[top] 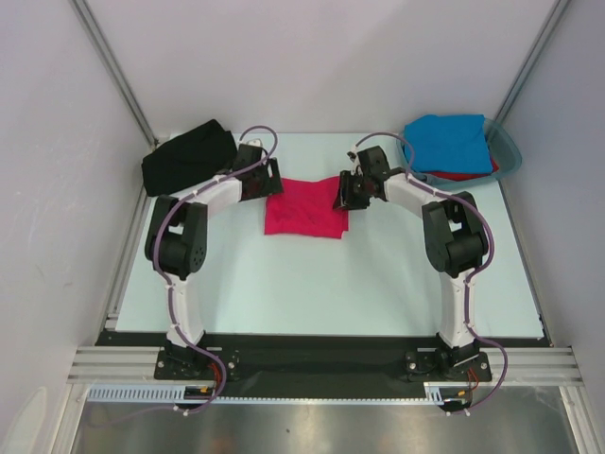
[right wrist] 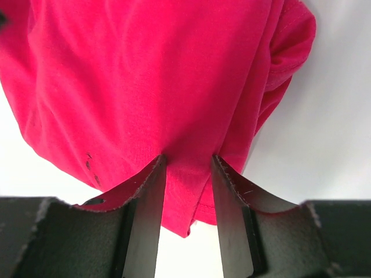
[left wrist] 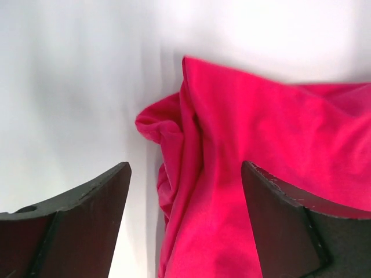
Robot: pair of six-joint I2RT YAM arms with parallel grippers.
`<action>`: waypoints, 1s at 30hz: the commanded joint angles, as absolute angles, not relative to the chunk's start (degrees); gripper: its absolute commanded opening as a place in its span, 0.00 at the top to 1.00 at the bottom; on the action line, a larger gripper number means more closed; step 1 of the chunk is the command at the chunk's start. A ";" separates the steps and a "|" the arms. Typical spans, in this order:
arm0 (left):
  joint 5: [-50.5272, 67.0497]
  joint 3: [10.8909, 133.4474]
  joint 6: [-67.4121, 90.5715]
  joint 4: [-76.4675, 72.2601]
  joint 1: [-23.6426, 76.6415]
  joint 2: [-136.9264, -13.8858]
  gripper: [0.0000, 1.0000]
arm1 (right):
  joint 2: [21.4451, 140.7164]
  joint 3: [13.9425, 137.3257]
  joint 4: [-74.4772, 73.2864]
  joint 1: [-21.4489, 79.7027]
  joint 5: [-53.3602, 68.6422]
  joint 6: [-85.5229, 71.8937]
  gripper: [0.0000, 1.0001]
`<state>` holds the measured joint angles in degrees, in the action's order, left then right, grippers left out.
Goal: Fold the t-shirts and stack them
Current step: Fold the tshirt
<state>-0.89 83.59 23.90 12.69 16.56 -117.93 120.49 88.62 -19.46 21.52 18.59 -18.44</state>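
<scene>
Worktop: pale, smooth worktop (top: pixel 312 284), matte, evenly lit; a black strip (top: pixel 312 355) runs along its near edge, where both arm bases are bolted.
Near edge: an aluminium rail (top: pixel 312 392) lies in front of the black strip.
Room: plain white walls (top: pixel 321 57) enclose the worktop on the left, far and right sides; slanted aluminium frame posts (top: pixel 113 66) stand at the two far corners.
Crimson-pink cloth t-shirt (top: pixel 304 210): lies on the worktop, centre and towards the far side, between the two grippers, as a rough rectangle with wrinkled edges.
Left gripper (left wrist: pixel 185 220): fingers spread wide and holding nothing. It sits over the shirt's left edge, with one finger above bare worktop and the other above cloth.
Right gripper (right wrist: pixel 188 191): fingers part open over the shirt's right edge, not pinching it; the cloth lies loose between them.
Marks: a few small dark specks (right wrist: pixel 88 162) on the pink cloth near the right gripper.
Black cloth t-shirt (top: pixel 189 158): bunched at the far-left corner, against the wall.
Translucent teal plastic tub (top: pixel 509 151): far-right corner.
Bright blue cloth t-shirt (top: pixel 452 142): lies on top, at the tub.
Red cloth t-shirt (top: pixel 454 175): only a sliver shows beneath the blue one.
</scene>
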 commanded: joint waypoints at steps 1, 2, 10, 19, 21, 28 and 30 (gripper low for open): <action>-5.44 83.85 23.11 11.34 16.87 -112.24 0.17 | 119.00 88.33 -18.19 21.27 18.19 -18.90 0.58; -5.71 83.85 23.20 11.42 16.87 -112.06 0.17 | 119.00 88.24 -18.19 21.36 18.28 -18.90 0.58; -4.92 85.69 23.02 10.46 16.87 -113.64 0.16 | 119.09 88.42 -18.10 21.18 18.19 -18.90 0.58; -0.44 86.48 24.17 8.18 16.87 -117.86 0.16 | 119.71 88.42 -18.19 20.92 18.19 -18.90 0.57; -0.53 87.18 24.52 8.26 16.87 -118.74 0.16 | 119.88 88.42 -18.11 20.92 18.19 -18.90 0.58; 5.27 88.24 25.66 4.93 16.87 -121.99 0.17 | 120.41 88.51 -18.19 20.74 18.19 -18.81 0.58; 7.55 88.50 26.45 3.78 16.87 -122.78 0.18 | 120.50 88.51 -18.37 20.66 18.28 -18.81 0.58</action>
<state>3.25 85.49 24.71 7.92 16.56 -122.21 120.49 88.27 -19.38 21.08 18.59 -18.48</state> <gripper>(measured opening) 0.828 0.424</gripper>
